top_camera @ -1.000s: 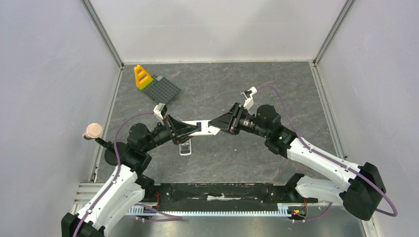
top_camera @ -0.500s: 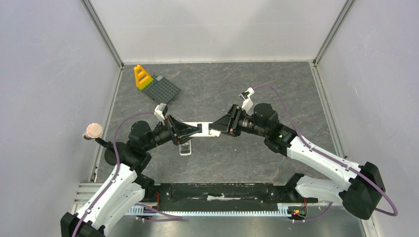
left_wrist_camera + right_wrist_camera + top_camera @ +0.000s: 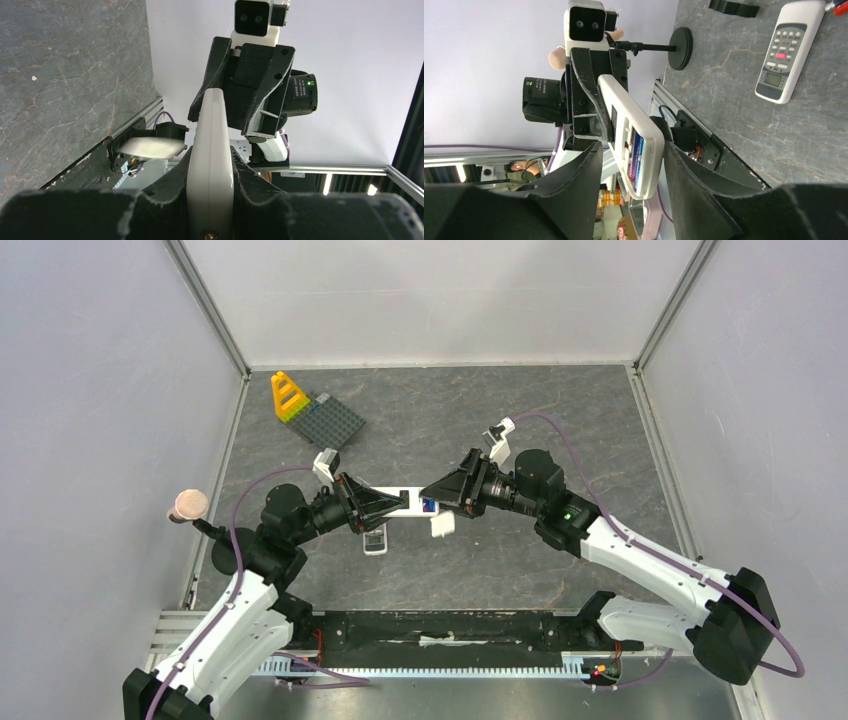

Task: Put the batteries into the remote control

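Observation:
My left gripper (image 3: 400, 502) is shut on a white remote (image 3: 408, 502) and holds it level above the table; in the left wrist view the remote (image 3: 211, 150) sits edge-on between the jaws. Its open compartment shows a blue-purple pair of batteries (image 3: 428, 505), also seen in the right wrist view (image 3: 636, 156). My right gripper (image 3: 430, 490) is open, its jaws standing either side of the remote's end (image 3: 633, 147). The white battery cover (image 3: 441, 525) is loose below the remote, blurred in the left wrist view (image 3: 150, 147). The red-orange pair is not clearly in view.
A second remote (image 3: 375, 538) lies buttons-up on the table under the held one, also in the right wrist view (image 3: 789, 50). A yellow toy (image 3: 289, 395) and grey baseplate (image 3: 333, 420) sit far left. A pink-topped stand (image 3: 188, 505) is at the left edge.
The battery cover has come off the remote's end and dropped below it, baring the blue-purple batteries. My right gripper has let go of it. The left arm holds still.

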Motion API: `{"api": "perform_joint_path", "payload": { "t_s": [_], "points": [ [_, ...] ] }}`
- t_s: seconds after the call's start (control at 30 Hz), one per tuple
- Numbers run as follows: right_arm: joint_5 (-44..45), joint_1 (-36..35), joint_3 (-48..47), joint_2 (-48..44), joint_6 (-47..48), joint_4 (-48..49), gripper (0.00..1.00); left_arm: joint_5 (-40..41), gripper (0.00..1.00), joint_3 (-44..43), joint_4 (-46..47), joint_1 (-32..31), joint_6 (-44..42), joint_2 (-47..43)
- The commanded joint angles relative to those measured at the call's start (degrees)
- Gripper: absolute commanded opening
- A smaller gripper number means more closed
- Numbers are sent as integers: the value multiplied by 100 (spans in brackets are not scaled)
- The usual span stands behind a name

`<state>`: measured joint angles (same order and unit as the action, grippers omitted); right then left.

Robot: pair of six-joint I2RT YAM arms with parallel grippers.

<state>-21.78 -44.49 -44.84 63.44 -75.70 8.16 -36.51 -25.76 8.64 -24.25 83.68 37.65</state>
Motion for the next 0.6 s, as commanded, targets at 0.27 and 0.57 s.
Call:
{"api": "perform_joint_path", "payload": {
  "t_s": [0.27,0.57],
  "points": [
    [341,24,224,-162,97,-290,51,427,2,-222,-1206,-19,-1434,37],
    [1275,133,237,-742,1541,-1609,64,1349,2,-348,-2717,-21,-2929,209]
  ]
}}
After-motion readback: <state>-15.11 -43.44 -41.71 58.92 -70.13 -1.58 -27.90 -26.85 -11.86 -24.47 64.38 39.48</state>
